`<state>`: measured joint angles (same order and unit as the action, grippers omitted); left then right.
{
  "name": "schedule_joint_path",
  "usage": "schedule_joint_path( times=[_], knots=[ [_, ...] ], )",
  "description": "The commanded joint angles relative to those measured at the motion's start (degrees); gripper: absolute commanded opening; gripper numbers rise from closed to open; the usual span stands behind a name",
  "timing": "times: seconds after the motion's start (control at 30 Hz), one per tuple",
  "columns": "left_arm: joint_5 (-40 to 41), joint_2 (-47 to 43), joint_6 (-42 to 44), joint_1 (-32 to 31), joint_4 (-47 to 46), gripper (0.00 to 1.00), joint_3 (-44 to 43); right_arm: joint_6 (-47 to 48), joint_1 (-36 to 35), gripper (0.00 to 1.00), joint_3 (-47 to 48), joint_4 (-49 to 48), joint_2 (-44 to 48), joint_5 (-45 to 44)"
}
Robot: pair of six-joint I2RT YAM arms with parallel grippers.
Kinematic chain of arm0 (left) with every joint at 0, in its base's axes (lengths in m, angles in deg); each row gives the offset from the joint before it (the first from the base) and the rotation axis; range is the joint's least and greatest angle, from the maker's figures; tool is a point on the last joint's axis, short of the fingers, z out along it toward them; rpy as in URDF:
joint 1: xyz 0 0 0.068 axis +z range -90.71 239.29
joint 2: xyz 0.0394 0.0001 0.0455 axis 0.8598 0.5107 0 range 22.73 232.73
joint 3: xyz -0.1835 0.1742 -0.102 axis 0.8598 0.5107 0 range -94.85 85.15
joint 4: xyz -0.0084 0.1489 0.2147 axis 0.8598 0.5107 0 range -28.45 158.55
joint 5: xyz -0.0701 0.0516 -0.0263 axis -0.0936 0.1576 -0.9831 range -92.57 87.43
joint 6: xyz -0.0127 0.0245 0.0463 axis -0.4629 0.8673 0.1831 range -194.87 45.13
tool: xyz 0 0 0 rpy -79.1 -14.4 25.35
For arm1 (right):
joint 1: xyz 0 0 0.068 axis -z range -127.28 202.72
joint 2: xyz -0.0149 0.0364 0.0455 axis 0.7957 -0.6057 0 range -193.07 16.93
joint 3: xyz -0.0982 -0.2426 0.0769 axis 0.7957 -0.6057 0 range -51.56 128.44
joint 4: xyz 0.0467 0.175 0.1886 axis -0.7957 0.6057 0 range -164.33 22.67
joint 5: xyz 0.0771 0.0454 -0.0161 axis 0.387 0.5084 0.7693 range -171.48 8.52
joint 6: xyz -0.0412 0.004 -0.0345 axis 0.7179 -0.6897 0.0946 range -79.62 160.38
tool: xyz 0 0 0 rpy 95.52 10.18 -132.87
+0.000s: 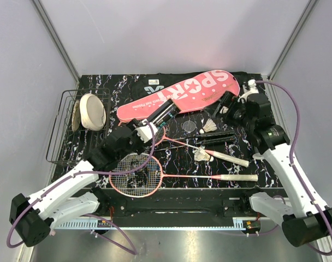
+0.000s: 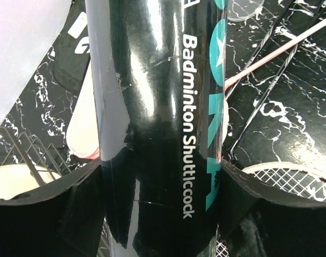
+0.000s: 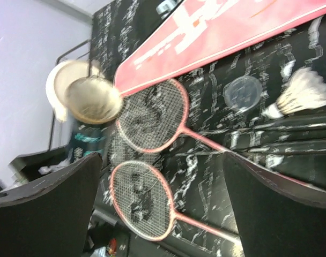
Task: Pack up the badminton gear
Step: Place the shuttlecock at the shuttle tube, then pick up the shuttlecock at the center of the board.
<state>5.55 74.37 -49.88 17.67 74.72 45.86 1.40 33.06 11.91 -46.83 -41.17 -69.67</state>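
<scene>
My left gripper [image 1: 137,135] is shut on the dark "Badminton Shuttlecock" tube [image 2: 157,107] and holds it tilted above a racket head; its fingers [image 2: 249,193] clamp both sides. The tube [image 1: 161,113] points toward the pink "SPORT" case [image 1: 182,94], and its open end [image 3: 93,99] shows in the right wrist view. Two pink rackets [image 1: 136,174] [image 3: 152,115] lie on the table with white handles [image 1: 239,177] to the right. Shuttlecocks [image 1: 209,126] [image 1: 201,154] lie near them. My right gripper [image 1: 229,106] [image 3: 163,158] is open and empty above the table. The black bag [image 1: 149,84] lies behind the case.
A black wire basket [image 1: 59,131] holding a cream round disc [image 1: 92,111] stands at the left. A clear round lid [image 1: 189,126] lies near the middle.
</scene>
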Motion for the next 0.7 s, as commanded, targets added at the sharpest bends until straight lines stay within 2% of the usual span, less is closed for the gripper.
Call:
schedule_joint_path(
  times=[0.0,0.03,0.1,0.23,0.37,0.53,0.67],
  knots=[
    [2.88,-1.45,0.14,0.14,-4.3,0.0,-3.6,7.15,9.97,0.98,-3.51,-4.89,-3.93,0.11],
    [1.13,-2.41,1.36,0.06,-3.94,0.0,-3.52,7.95,12.17,0.94,-3.87,-6.14,-7.69,4.4],
    [-3.36,-3.56,2.42,0.14,-3.76,0.0,-2.9,11.97,15.87,0.92,-2.83,-7.2,-12.27,6.81],
    [-7.76,-5.4,2.87,0.06,-3.59,0.0,-2.9,17.09,17.37,0.8,0.17,-9.04,-25.61,10.32],
    [-11.45,-4.71,2.78,0.05,-2.54,0.0,-4.04,22.45,17.46,0.73,2.54,-10.72,-34.69,12.18],
    [-14.18,-4.0,1.99,0.05,-1.74,0.0,-4.83,26.24,17.46,0.7,3.78,-14.4,-41.12,15.25],
    [-14.98,-4.26,1.64,0.05,-1.83,0.0,-4.92,28.43,17.46,0.72,5.17,-15.9,-42.7,14.55]
  ],
)
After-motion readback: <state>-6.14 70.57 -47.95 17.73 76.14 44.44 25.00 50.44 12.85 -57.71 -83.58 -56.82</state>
